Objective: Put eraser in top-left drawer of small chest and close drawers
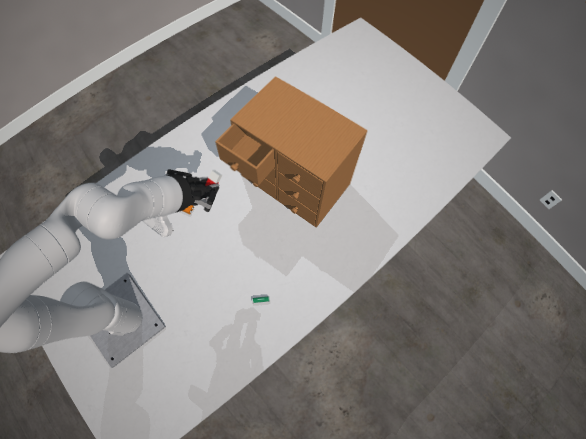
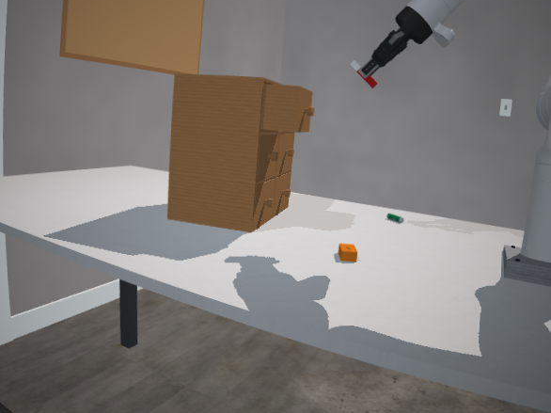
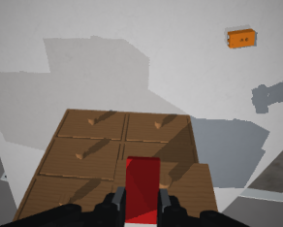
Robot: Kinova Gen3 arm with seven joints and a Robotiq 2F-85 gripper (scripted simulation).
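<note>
Grips a red-and-white eraser (image 1: 210, 182) (image 2: 368, 78) (image 3: 142, 184) between the fingers of the tool (image 1: 213, 192) (image 2: 369, 69) (image 3: 141, 200), closed most of the way and pressing on both sides of the red part. Holds it tilted in the air, well above the desk (image 1: 400, 134) (image 2: 404, 295) (image 3: 194, 63), in front of the small chest (image 1: 300, 114) (image 2: 216, 150) (image 3: 127, 127) and apart from it. Shows plain red on the sleeve, with white at one end. Stands pulled partway out at the top left drawer (image 1: 238, 160) (image 2: 306, 109) (image 3: 196, 181), with the eraser outside it. Bears small dark marks on the orange block (image 1: 188, 209) (image 2: 348, 253) (image 3: 241, 39), too small to read. Lies farther off on the desk, at the green cylinder (image 1: 260, 299) (image 2: 395, 217), light at one end; cannot make out any label there. Shows a white, shoe-like thing (image 1: 161, 225) partly hidden under the arm.
</note>
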